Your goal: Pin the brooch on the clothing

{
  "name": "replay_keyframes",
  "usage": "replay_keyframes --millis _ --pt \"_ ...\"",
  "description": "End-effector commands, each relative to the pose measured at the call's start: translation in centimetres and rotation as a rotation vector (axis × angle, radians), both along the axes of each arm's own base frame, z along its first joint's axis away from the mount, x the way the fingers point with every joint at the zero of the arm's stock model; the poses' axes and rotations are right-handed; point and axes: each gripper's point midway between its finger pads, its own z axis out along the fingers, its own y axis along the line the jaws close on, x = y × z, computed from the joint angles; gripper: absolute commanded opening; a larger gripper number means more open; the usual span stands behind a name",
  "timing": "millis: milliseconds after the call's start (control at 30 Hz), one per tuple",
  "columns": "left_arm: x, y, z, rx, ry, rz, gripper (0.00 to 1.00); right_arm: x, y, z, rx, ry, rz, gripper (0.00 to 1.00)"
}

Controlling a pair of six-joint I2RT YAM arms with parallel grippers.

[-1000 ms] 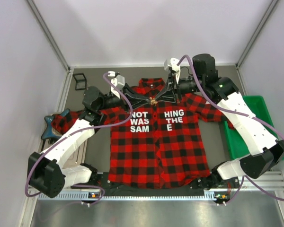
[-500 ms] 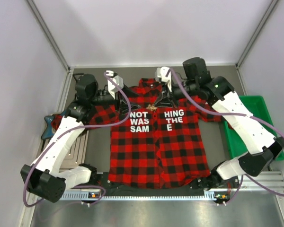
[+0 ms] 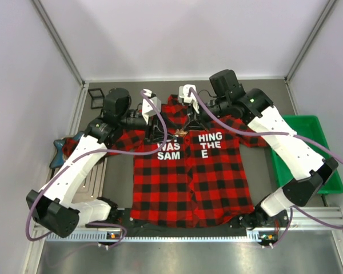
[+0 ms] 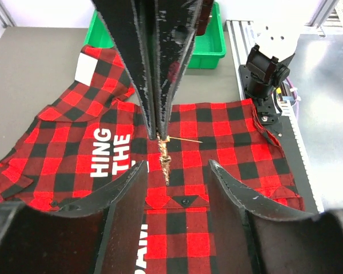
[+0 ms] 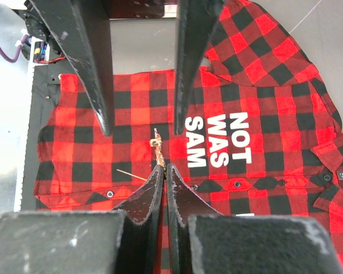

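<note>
The clothing, a red-and-black plaid shirt (image 3: 188, 177) with white lettering, lies flat on the table, collar at the far side. It also shows in the left wrist view (image 4: 228, 154) and the right wrist view (image 5: 131, 114). My right gripper (image 3: 184, 129) (image 5: 162, 166) is shut on the brooch (image 3: 181, 133) (image 5: 157, 145) (image 4: 164, 157), a tiny golden-looking piece seen edge-on with a thin pin sticking out sideways, held high above the shirt's placket beside "SAM". My left gripper (image 3: 167, 135) (image 4: 178, 166) is open and empty, its jaws spread on either side of the brooch, close to it.
A green bin (image 3: 306, 154) stands at the right edge, partly over the shirt's sleeve. A dark blue object (image 3: 60, 153) lies at the left by the other sleeve. A small black frame (image 3: 96, 97) sits at the far left corner. A metal rail (image 3: 177, 234) runs along the near edge.
My left gripper, which had drawn back to the left, has swung right again to the brooch. My right arm has shifted slightly left, still holding the brooch.
</note>
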Motion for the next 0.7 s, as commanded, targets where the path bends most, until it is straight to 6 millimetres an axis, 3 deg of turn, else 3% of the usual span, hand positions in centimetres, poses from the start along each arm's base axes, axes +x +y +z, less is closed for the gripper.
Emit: replay_keyframes --millis 0,133,367,667 --pt "0.5 -0.5 0.4 -0.007 0.014 0.026 0.50 -0.4 0.7 1.9 0.030 -0.070 0.032 0.00" --pt "0.9 -0.6 -0.2 0.009 0.047 0.036 0.49 -0.6 1.0 2.0 0.028 -0.074 0.038 0.00" --pt "1.0 -0.9 -0.6 0.017 0.050 0.031 0.34 -0.3 1.4 2.1 0.027 -0.079 0.047 0.00" --pt "0.9 -1.1 -0.7 0.004 0.044 0.023 0.00 -0.4 1.6 2.1 0.030 -0.078 0.061 0.00"
